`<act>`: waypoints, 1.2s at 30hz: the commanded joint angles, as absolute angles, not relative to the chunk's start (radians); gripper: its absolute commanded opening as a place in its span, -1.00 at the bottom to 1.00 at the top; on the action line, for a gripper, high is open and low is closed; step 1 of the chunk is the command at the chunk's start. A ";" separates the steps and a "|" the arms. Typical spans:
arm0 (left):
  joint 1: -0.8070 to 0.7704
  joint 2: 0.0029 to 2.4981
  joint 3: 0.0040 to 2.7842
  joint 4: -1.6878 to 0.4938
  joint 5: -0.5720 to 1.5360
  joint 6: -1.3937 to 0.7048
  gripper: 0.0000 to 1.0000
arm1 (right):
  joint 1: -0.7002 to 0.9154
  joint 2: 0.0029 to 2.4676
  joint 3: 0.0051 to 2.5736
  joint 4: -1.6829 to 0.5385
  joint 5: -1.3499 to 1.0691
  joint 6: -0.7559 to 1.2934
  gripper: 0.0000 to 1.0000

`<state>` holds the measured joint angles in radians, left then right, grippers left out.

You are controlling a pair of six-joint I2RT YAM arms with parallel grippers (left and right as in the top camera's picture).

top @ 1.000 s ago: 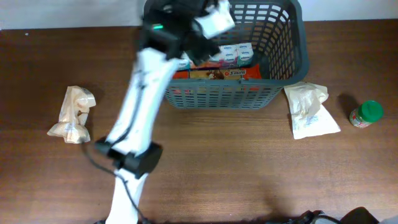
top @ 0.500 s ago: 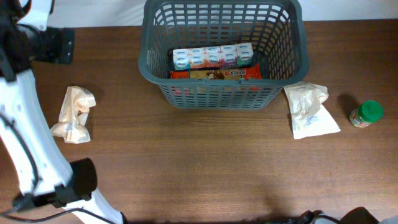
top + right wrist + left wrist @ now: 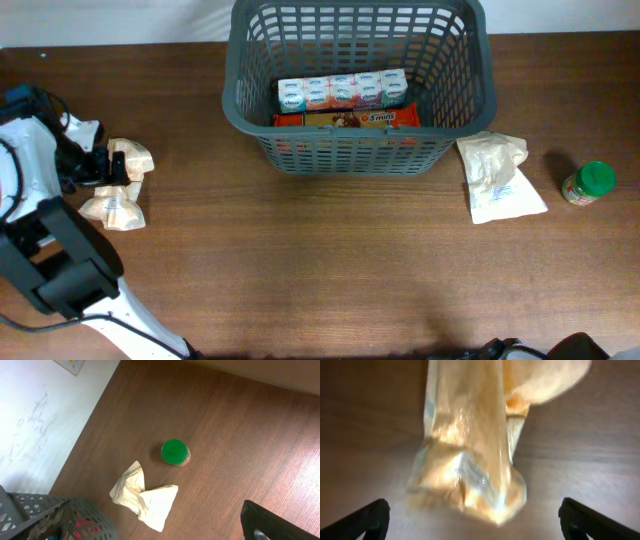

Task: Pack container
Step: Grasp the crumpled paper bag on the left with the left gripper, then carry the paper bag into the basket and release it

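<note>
Two fingertips of my left gripper (image 3: 475, 519) stand wide apart flanking the crumpled bag (image 3: 470, 460), holding nothing; the overhead hides that spread. Pinching only loose film could let it slip. The basket (image 3: 350, 155) sits upper centre. Of my right gripper (image 3: 272, 525) both fingers show, wide apart.

The left arm (image 3: 22, 160), at nine o'clock in the overhead view, is white tubing between boxy black joints (image 3: 60, 272), with a thin black cable (image 3: 10, 180) and a small teal light (image 3: 22, 96). The left claw (image 3: 479, 521) has matte black, wedge-shaped fingers (image 3: 370, 519) — the right claw (image 3: 267, 524) shows two black tips.
</note>
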<state>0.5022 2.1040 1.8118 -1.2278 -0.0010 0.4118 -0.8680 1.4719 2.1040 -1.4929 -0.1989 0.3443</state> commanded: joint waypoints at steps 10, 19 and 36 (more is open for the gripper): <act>0.498 2.308 1.811 -1.134 0.010 0.532 0.53 | -0.872 1.471 2.111 -1.493 -0.186 0.353 0.98; 0.493 2.344 1.828 -1.174 0.016 0.505 -0.96 | -0.872 1.471 2.111 -1.493 -0.186 0.353 0.98; 0.336 2.328 2.853 -1.641 0.065 0.442 -0.97 | -0.872 1.471 2.111 -1.493 -0.186 0.353 0.98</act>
<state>0.3683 2.3661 2.6694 -1.6363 0.0231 0.4599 -0.8680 1.4719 2.1040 -1.4933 -0.1989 0.3447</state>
